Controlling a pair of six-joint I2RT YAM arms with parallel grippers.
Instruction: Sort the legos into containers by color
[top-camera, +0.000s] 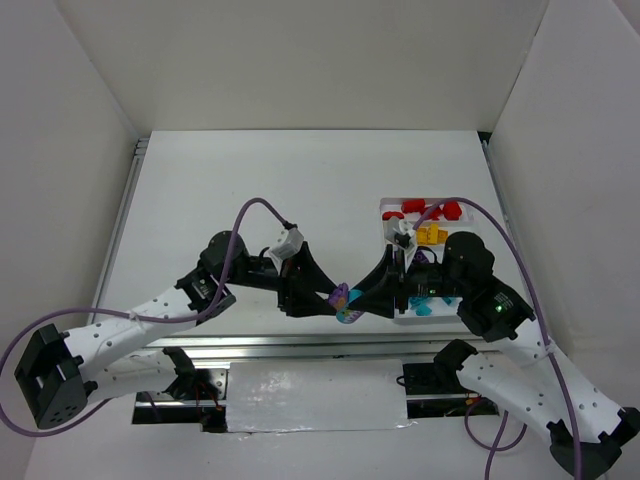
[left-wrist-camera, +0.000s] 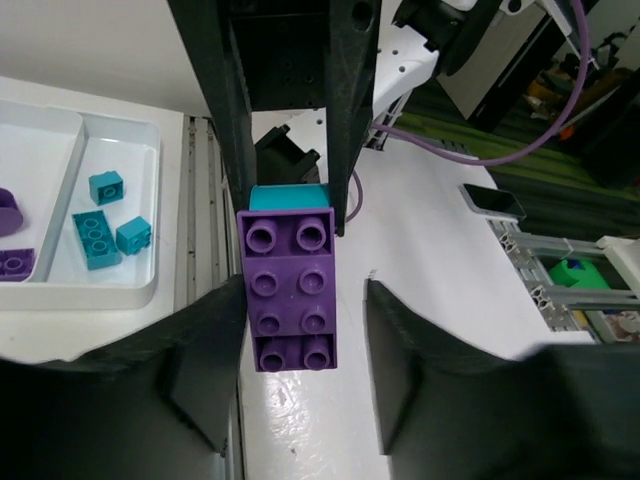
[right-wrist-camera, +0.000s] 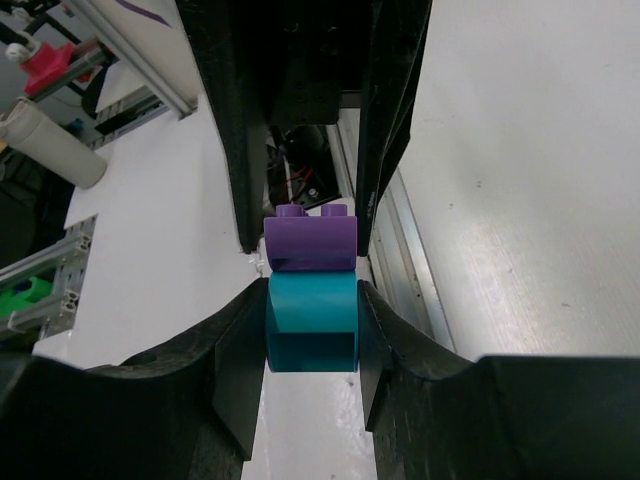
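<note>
A purple lego (left-wrist-camera: 293, 290) stuck to a teal lego (right-wrist-camera: 310, 335) hangs above the table's near edge, seen as a small cluster (top-camera: 345, 302) between both arms. My right gripper (right-wrist-camera: 311, 335) is shut on the teal brick, a finger pressed on each side. From the opposite side my left gripper (left-wrist-camera: 305, 345) brackets the purple brick. Its left finger (left-wrist-camera: 215, 350) is at the brick's side and its right finger (left-wrist-camera: 395, 360) stands apart from it. The white containers tray (top-camera: 386, 212) at the right holds red (top-camera: 430, 209), yellow (top-camera: 430, 235) and teal legos (top-camera: 425, 303).
The tray's nearest compartment (left-wrist-camera: 150, 292) holds three teal bricks (left-wrist-camera: 98, 237), with two purple ones (left-wrist-camera: 15, 262) in the compartment beside it. An aluminium rail (top-camera: 300, 345) runs along the near edge, and a foil sheet (top-camera: 315, 395) lies below it. White walls enclose the table.
</note>
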